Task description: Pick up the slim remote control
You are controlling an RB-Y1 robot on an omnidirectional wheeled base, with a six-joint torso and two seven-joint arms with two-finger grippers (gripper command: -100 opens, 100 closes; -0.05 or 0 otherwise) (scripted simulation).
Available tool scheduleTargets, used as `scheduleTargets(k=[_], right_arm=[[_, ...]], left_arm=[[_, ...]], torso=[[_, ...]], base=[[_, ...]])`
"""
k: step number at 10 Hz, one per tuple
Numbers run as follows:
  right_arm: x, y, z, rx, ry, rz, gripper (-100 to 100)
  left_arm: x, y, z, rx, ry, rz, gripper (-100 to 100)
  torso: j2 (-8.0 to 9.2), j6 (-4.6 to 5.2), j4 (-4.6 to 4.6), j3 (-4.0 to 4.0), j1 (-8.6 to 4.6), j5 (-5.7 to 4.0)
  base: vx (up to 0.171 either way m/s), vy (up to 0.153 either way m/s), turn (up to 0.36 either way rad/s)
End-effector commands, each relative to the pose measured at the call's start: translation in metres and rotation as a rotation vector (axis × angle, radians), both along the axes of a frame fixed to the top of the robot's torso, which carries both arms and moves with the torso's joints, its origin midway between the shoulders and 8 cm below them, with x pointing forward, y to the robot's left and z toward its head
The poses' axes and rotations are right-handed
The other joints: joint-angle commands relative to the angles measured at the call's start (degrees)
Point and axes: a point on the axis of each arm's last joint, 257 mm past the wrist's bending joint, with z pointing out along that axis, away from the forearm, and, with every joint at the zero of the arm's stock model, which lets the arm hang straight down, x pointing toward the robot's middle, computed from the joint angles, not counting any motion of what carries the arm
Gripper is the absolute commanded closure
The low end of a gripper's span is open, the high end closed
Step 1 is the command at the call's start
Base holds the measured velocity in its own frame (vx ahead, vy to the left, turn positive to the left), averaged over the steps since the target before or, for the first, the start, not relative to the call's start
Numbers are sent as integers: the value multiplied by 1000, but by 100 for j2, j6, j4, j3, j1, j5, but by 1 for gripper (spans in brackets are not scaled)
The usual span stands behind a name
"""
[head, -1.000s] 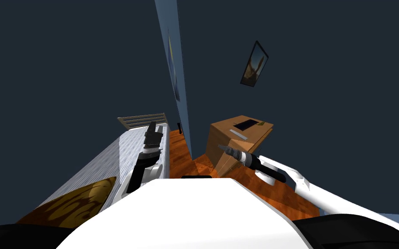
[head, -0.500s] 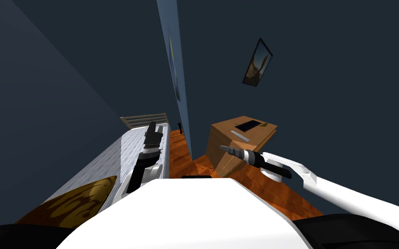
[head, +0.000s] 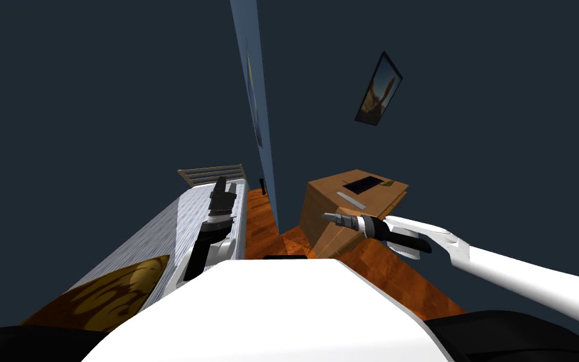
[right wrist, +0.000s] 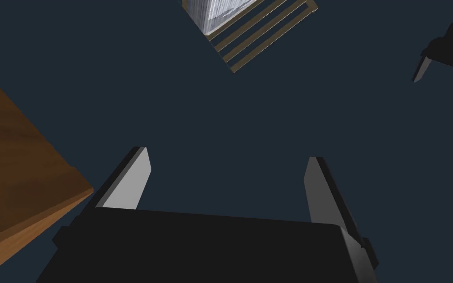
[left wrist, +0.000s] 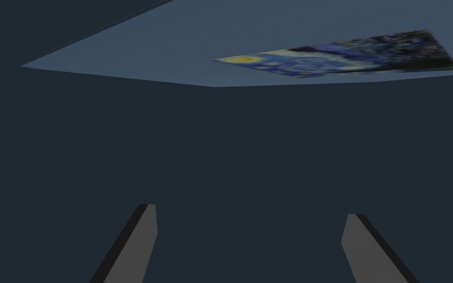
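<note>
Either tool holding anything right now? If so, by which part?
Nothing is held. The right tool and left tool both stand open and empty; the slim grey remote lies untouched on the wooden cabinet.

The bench (head: 332,188) shows streaked brown wood grain with a smooth, satin face. The floor (head: 401,276) is orange-brown wood and glossier. The slim remote (head: 351,201) looks plain light grey and matt; its material cannot be told. The bed cover (head: 169,235) reads as pale, finely striped cloth, and the pillow (head: 103,298) as brown-gold patterned fabric. The slatted headboard (head: 213,174) looks like pale wood. The right tool (right wrist: 226,155) has matt grey fingers on a matt black body.
</note>
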Motion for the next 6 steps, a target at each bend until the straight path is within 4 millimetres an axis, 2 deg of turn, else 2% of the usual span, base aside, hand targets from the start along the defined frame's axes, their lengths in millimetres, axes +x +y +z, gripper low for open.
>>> scheduleTargets(k=[1, 6], right_arm=[[-1, -6, -2, -46, 12, 15, -100], [-4, -28, -11, -181, 54, 48, -100]], left_arm=[[0, 0, 0, 0, 0, 0, 0], [0, 0, 0, 0, 0, 0, 0]], torso=[[0, 0, 0, 0, 0, 0], [-2, 0, 0, -1, 0, 0]], base=[[41, -15, 32], [38, -15, 34]])
